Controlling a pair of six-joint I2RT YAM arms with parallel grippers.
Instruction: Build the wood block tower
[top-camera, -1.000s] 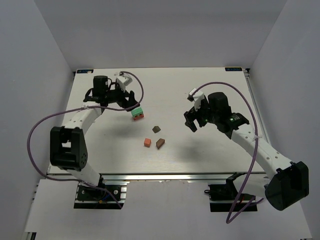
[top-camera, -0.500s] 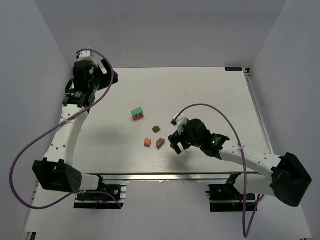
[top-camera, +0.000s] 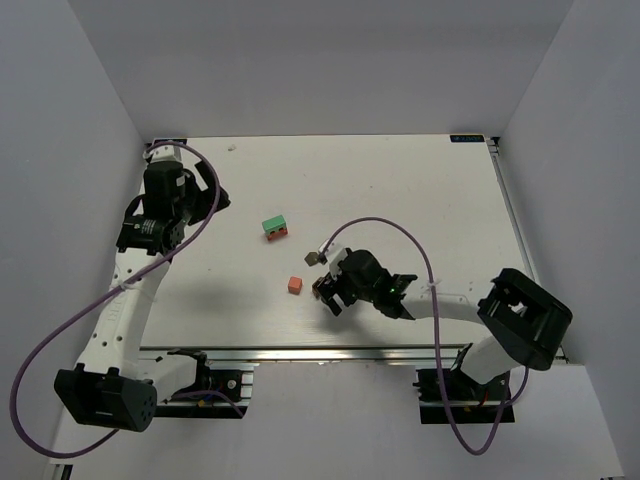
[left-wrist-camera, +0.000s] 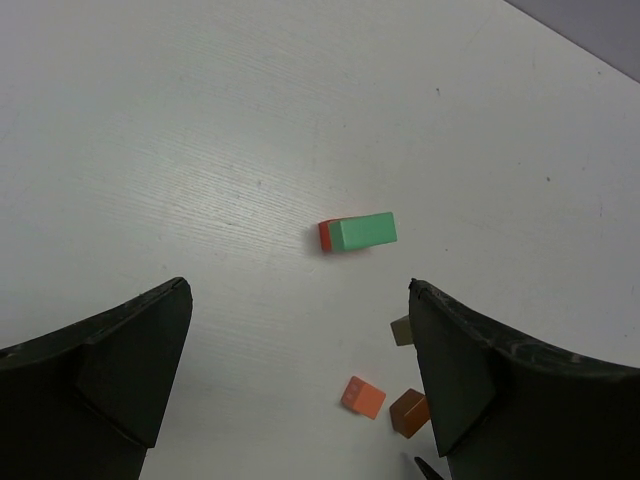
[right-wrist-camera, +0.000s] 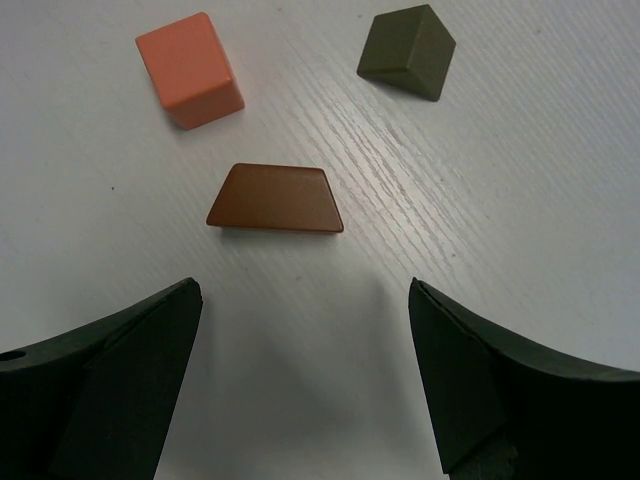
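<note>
The right gripper (right-wrist-camera: 300, 300) is held wide open, empty, low over the brown trapezoid block (right-wrist-camera: 277, 198) at lower centre of the overhead view. The orange cube (right-wrist-camera: 190, 70) and the dark brown piece (right-wrist-camera: 407, 52) lie nearby. The left gripper (left-wrist-camera: 300, 295) is spread open at upper left. The mint-green slab (left-wrist-camera: 362, 230) is seen touching the red piece (left-wrist-camera: 325, 236) mid-table.

A white tabletop (top-camera: 420, 190) with a faint wood grain fills the scene. Plain pale grey walls (top-camera: 300, 60) rise at its far, left and right edges. A metal rail (top-camera: 330, 352) runs along its near edge. A small blue label (top-camera: 466, 138) sits at its far right corner.
</note>
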